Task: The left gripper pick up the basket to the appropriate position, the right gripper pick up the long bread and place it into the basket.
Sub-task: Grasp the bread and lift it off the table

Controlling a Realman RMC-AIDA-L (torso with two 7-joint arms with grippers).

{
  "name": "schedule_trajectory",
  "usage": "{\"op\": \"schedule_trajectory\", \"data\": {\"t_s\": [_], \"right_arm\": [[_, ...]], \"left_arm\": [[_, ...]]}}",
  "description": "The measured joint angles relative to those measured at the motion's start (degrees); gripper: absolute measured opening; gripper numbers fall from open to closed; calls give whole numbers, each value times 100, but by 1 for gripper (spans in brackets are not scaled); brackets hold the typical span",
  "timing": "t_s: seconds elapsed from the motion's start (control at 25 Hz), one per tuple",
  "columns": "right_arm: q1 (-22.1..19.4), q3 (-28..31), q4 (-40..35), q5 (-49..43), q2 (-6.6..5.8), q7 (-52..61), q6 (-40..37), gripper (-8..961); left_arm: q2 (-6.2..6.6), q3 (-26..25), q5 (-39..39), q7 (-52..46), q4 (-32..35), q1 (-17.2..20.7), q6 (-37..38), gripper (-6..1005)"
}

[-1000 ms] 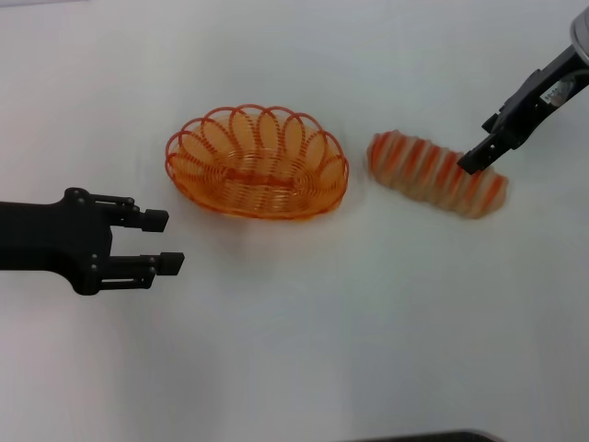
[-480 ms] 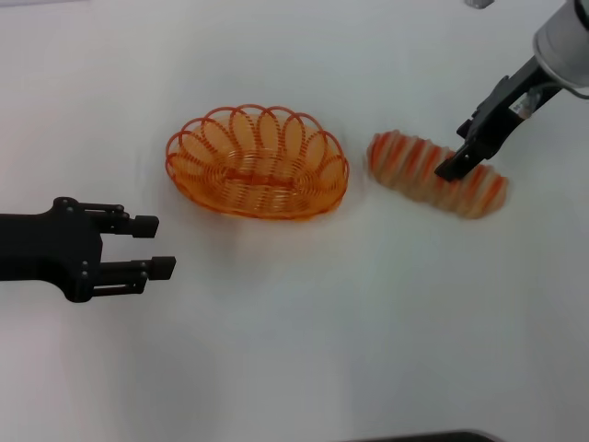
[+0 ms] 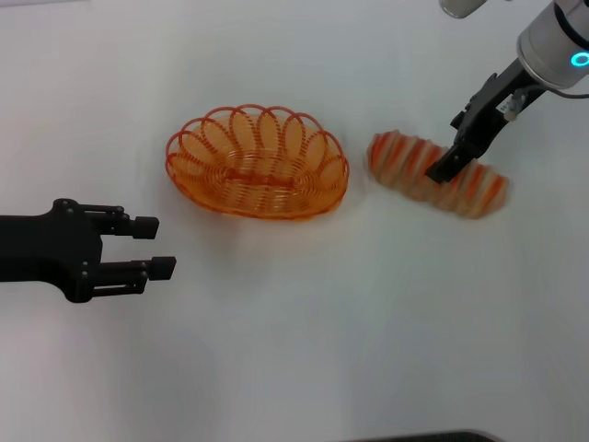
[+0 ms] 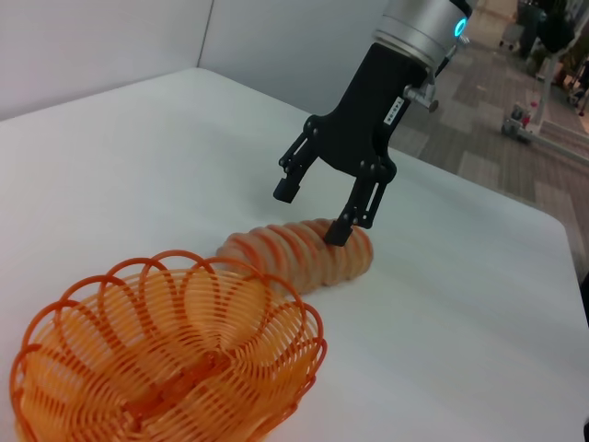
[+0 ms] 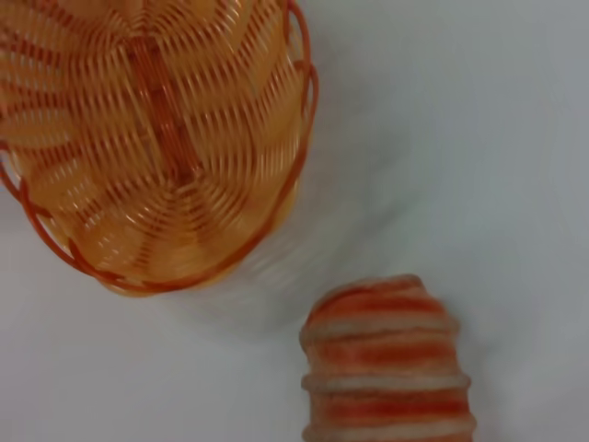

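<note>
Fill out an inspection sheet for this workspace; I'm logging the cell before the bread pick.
Surface: white table, bare around the items.
Basket: orange wire basket, upright, holding nothing.
Bread: long bread on the table to the basket's right, apart from it.
Clutter: nothing seen.
Left gripper: left gripper open, off to the basket's left, touching nothing.
Right gripper: right gripper open, one finger over the loaf and the other beyond its far side, not closed on it.
Cables: one on the right arm.
Surroundings: the left wrist view shows a tiled floor beyond the table.
</note>
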Motion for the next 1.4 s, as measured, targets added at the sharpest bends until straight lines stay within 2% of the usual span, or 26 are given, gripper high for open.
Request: {"op": "schedule_trajectory", "data": {"t_s": [0.2, 1.4], "right_arm": [[6, -52, 53, 118, 23, -13, -10, 938], [0, -294, 638, 95, 13, 219, 607, 797]], "left_arm": [[0, -2, 0, -1, 0, -7, -9, 585], [0, -41, 2, -13, -8, -25, -18, 584]]}}
